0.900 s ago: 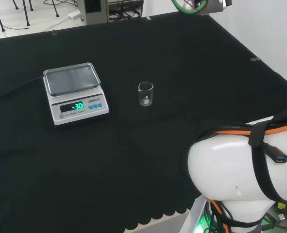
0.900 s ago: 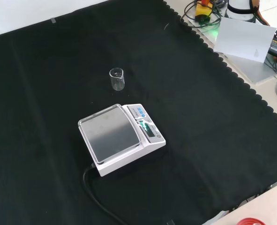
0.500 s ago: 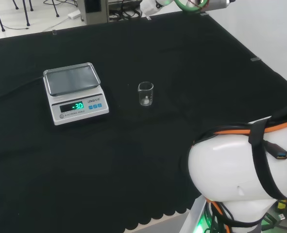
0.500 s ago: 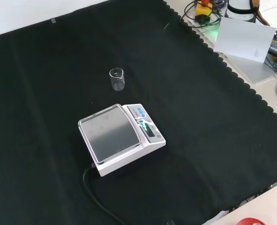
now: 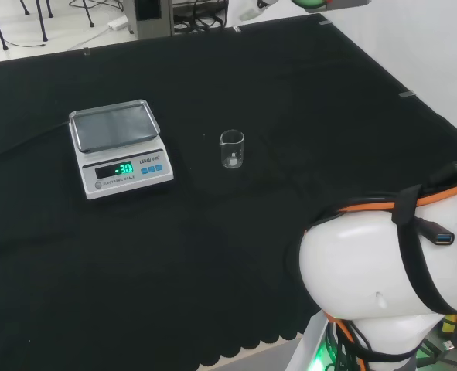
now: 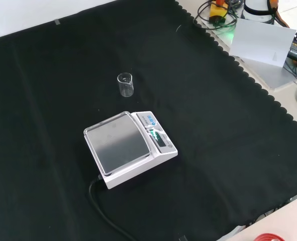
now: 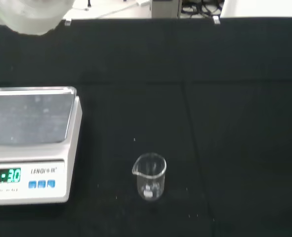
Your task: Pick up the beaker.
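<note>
Standing upright on the cloth (image 6: pixel 213 100), the beaker (image 6: pixel 125 84) sits near the scale (image 6: pixel 129 146).

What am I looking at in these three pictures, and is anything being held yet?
This is one white robot arm at a bench under black cloth. One camera looks over the arm from behind, one looks down from the front, one rides at the wrist. On the cloth stand a small clear glass beaker, upright, and beside it, apart from it, a white electronic scale with a steel pan. The blurred white shape in the wrist view is part of the robot hand. The beaker stands alone, untouched.
</note>
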Robot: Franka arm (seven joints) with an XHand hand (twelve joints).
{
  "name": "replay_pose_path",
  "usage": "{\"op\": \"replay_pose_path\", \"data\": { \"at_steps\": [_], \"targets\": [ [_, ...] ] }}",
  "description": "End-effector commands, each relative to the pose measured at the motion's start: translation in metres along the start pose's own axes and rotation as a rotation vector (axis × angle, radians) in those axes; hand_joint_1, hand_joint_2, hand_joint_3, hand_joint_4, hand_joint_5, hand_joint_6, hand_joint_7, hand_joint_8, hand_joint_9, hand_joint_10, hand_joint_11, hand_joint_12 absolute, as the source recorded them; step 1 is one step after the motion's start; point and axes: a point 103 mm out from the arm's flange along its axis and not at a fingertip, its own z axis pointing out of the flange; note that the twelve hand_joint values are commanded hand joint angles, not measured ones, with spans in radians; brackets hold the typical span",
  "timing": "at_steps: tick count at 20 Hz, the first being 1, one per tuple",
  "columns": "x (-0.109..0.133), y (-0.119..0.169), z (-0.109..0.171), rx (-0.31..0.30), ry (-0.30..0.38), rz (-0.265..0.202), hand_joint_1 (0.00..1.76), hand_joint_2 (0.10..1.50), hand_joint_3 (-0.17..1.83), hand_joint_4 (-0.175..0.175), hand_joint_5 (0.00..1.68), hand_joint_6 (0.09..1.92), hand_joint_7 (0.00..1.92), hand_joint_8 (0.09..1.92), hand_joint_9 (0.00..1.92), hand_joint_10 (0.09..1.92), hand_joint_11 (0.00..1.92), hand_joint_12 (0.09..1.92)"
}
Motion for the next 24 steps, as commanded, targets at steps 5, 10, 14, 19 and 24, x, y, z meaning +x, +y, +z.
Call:
{"op": "replay_pose_path", "data": {
  "at_steps": [5, 10, 14, 19, 24],
  "targets": [
    [-0.008, 0.032, 0.038, 0.028, 0.021, 0.004, 0.73, 0.73, 0.43, -0.04, 0.42, 0.42, 0.36, 0.71, 0.46, 0.83, 0.0, 1.47],
    [-0.002, 0.041, 0.056, 0.042, 0.027, -0.007, 0.73, 0.73, 0.44, -0.041, 0.42, 0.42, 0.36, 0.71, 0.46, 0.83, 0.0, 1.47],
    [0.001, 0.05, 0.074, 0.072, 0.037, -0.018, 0.73, 0.73, 0.44, -0.042, 0.42, 0.43, 0.36, 0.71, 0.46, 0.83, 0.0, 1.48],
    [0.006, 0.06, 0.096, 0.099, 0.033, -0.033, 0.73, 0.73, 0.44, -0.044, 0.43, 0.43, 0.36, 0.71, 0.46, 0.83, 0.0, 1.48],
    [0.011, 0.069, 0.122, 0.099, 0.006, -0.043, 0.74, 0.73, 0.44, -0.046, 0.43, 0.44, 0.36, 0.71, 0.46, 0.83, 0.0, 1.48]
  ]
}}
